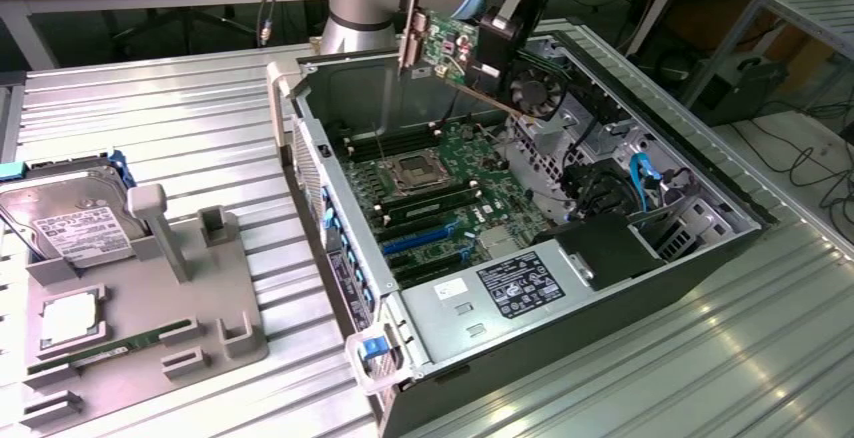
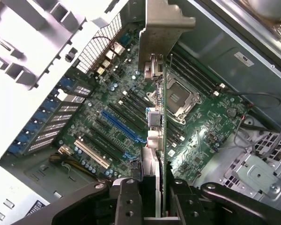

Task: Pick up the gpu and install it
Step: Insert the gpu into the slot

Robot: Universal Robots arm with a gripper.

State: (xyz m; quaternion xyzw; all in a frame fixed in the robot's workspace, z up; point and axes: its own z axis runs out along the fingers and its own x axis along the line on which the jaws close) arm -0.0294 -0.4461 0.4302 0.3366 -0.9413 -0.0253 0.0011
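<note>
Green flat gpu, metal bracket, round fan, clamped edge-on in black gripper above motherboard.

An open computer case lies on its side in the middle of the ribbed metal surface. On its floor sits a green motherboard, with a bare processor socket toward the far wall and blue expansion slots nearer the silver power supply in the case's near corner. Blue cables hang along the wall on the exterior view's right. A grey holder occupies the surface's edge on the exterior view's left, carrying a labelled hard drive propped at a tilt, a square processor chip and a green memory stick lying flat.
</note>
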